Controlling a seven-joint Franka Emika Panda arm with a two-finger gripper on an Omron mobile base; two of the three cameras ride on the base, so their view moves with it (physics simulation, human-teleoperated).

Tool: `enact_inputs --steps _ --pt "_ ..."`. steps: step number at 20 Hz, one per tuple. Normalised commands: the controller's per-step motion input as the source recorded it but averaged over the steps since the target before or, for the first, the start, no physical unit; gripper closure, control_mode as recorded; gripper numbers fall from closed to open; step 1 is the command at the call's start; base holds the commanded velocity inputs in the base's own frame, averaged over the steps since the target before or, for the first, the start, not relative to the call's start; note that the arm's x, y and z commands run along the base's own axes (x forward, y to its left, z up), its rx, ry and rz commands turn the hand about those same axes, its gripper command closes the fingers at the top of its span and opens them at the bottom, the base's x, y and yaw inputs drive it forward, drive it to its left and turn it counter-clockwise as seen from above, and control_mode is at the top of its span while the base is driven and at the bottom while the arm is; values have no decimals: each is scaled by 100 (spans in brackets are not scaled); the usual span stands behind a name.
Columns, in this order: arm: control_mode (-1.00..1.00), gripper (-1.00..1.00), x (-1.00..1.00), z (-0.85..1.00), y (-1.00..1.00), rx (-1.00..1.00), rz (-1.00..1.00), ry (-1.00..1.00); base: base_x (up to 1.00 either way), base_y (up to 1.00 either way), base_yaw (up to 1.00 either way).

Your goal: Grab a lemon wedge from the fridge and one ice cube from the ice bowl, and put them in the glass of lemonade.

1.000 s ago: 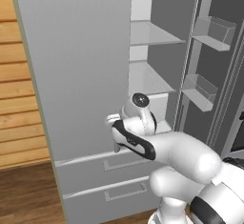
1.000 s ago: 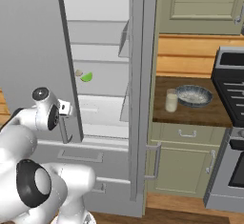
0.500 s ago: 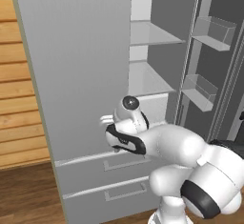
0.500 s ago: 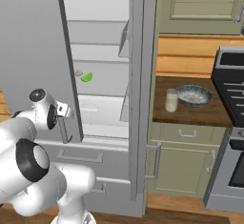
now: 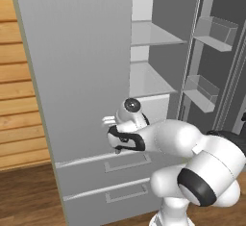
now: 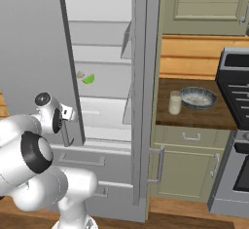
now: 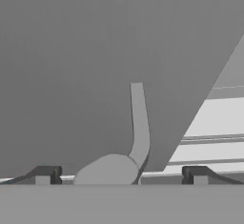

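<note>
Wood-panelled kitchen wall flanks the tall grey double-door fridge (image 6: pixel 107 52), whose right door now stands swung wide. Over the last second the jaws (image 7: pixel 121 173) have barely moved, the shut left door's long bar handle (image 7: pixel 139 123) between the released finger tips. With the right door open, the tiny yellow-green lemon wedge (image 6: pixel 88 79) lies exposed on a shelf beyond the jaws, up and right. Well off right, on the worktop (image 6: pixel 194 116), wait the clear glass of lemonade (image 6: pixel 174 102) and speckled ice bowl (image 6: pixel 198 97).

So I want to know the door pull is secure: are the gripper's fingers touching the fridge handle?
No. In the hand view the fingertips straddle the handle, with no visible contact.
</note>
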Motion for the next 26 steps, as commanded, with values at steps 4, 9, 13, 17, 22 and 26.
enact_inputs --steps 4,9,13,17,22,26 --pt "-100 -100 24 -6 0 0 0 0 0 0 0" --pt "-100 100 13 -2 0 0 0 0 0 0 0" --pt "-100 100 7 0 0 0 0 0 0 0 0" --pt "-100 100 4 -1 0 0 0 0 0 0 0" --pt "-100 100 -38 20 17 1 0 -2 0 0 0" --pt "-100 100 -100 33 26 3 5 -18 0 0 0"
